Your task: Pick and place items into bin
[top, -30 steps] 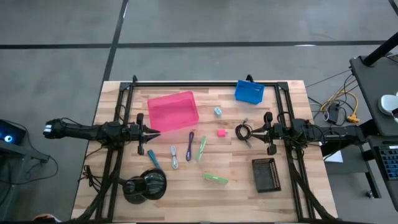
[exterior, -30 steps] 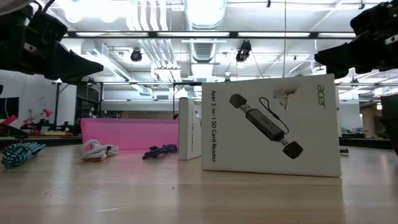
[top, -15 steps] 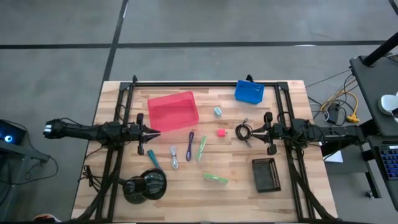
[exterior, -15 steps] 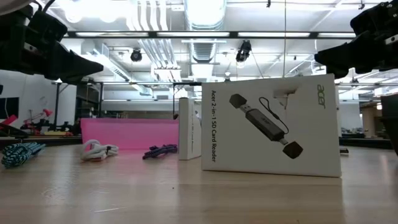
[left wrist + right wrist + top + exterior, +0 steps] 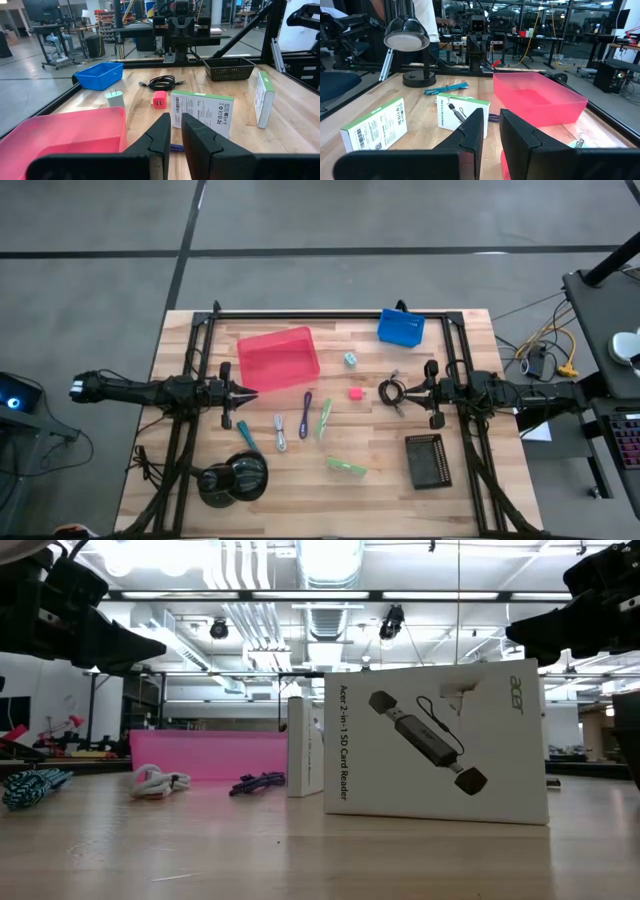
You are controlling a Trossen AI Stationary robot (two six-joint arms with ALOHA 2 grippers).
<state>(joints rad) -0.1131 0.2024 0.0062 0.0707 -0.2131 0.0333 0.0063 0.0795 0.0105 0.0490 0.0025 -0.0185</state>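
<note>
Small items lie loose on the wooden table in front of and to the right of the pink bin [image 5: 278,358]: a pale teal cube [image 5: 350,359], a pink cube [image 5: 355,393], a black coiled cable [image 5: 390,392], a purple cord [image 5: 306,414], a grey cord [image 5: 280,432], a teal cord [image 5: 245,435] and two green-and-white boxes [image 5: 324,418] [image 5: 346,467]. My left gripper [image 5: 247,392] hovers level at the bin's near left corner, shut and holding nothing. My right gripper [image 5: 403,391] hovers level beside the coiled cable, shut and holding nothing. The two point at each other.
A blue bin [image 5: 400,327] stands at the far right and a black mesh basket [image 5: 428,460] at the near right. A big black round lamp [image 5: 232,478] sits at the near left. A black frame [image 5: 330,313] borders the table's far edge.
</note>
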